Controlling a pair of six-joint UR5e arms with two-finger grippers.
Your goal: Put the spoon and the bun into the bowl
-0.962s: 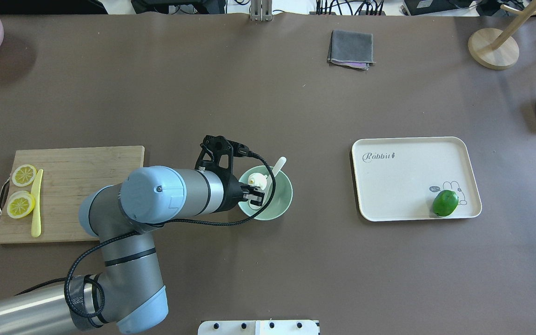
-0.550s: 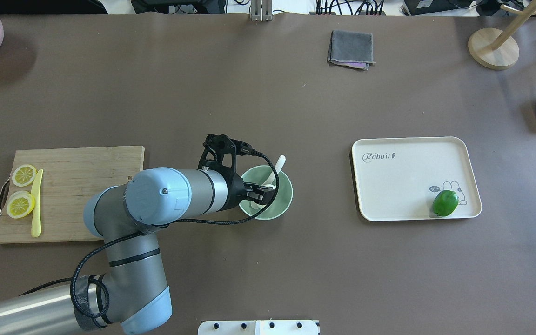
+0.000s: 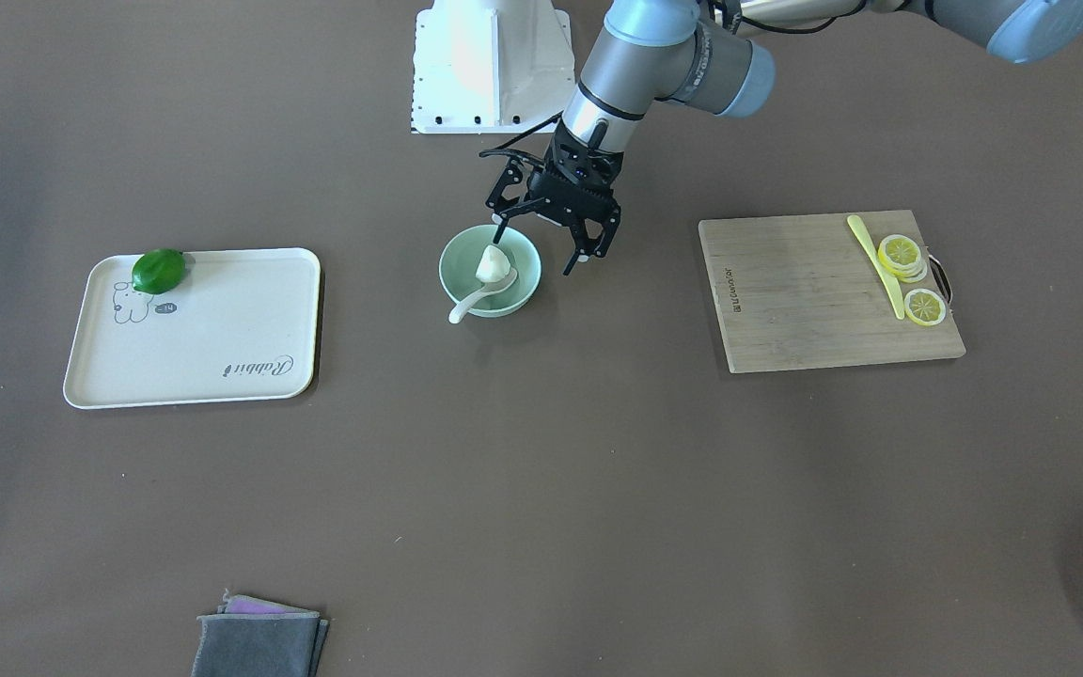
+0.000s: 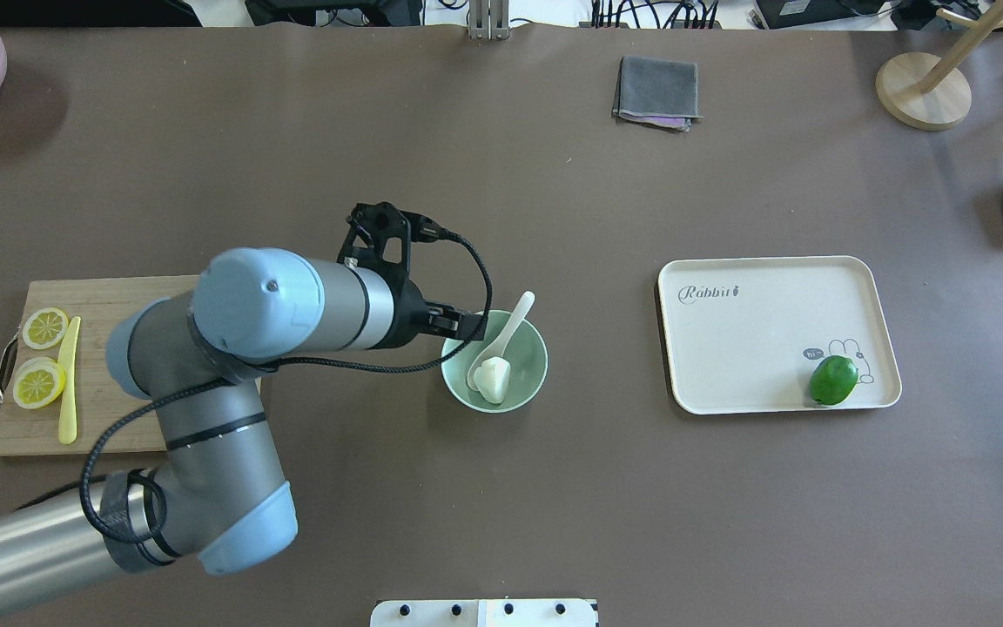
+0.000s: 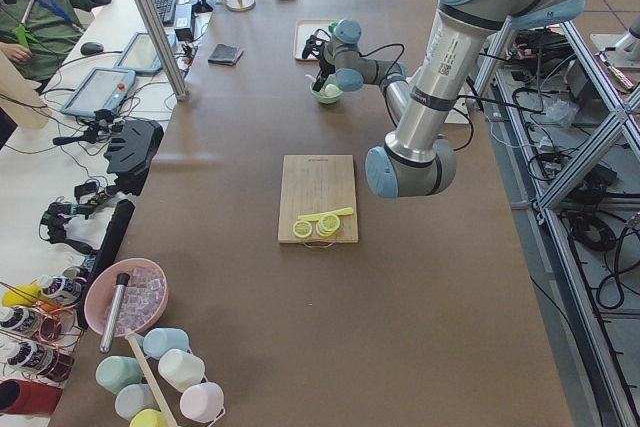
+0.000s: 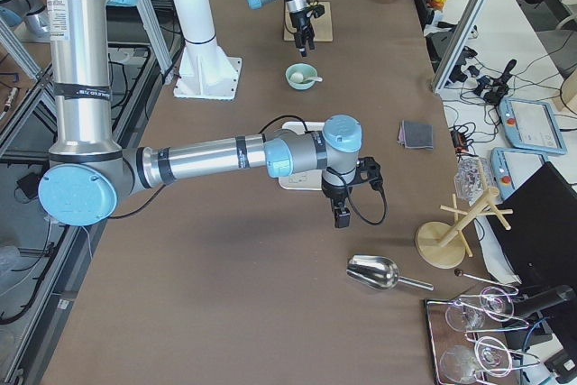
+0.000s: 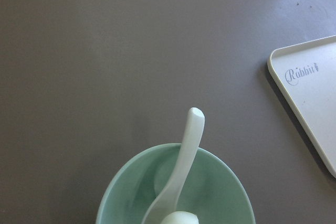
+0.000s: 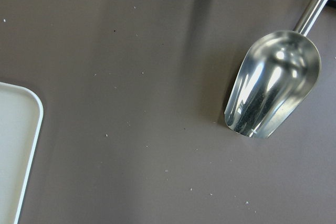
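Note:
The pale mint-green bowl stands mid-table, also in the front view and the left wrist view. The white bun lies inside it, on its side. The white spoon rests in the bowl with its handle over the far rim. My left gripper is open and empty, just off the bowl's rim on the cutting-board side. My right gripper shows only in the right side view, over bare table; I cannot tell whether it is open or closed.
A cream tray with a green lime lies right of the bowl. A wooden board with lemon slices and a yellow knife lies left. A grey cloth, a wooden stand and a metal scoop are further off.
The left gripper held the spoon in the bowl, let go, and drew back to the left of the bowl. The bun still lies in the bowl.

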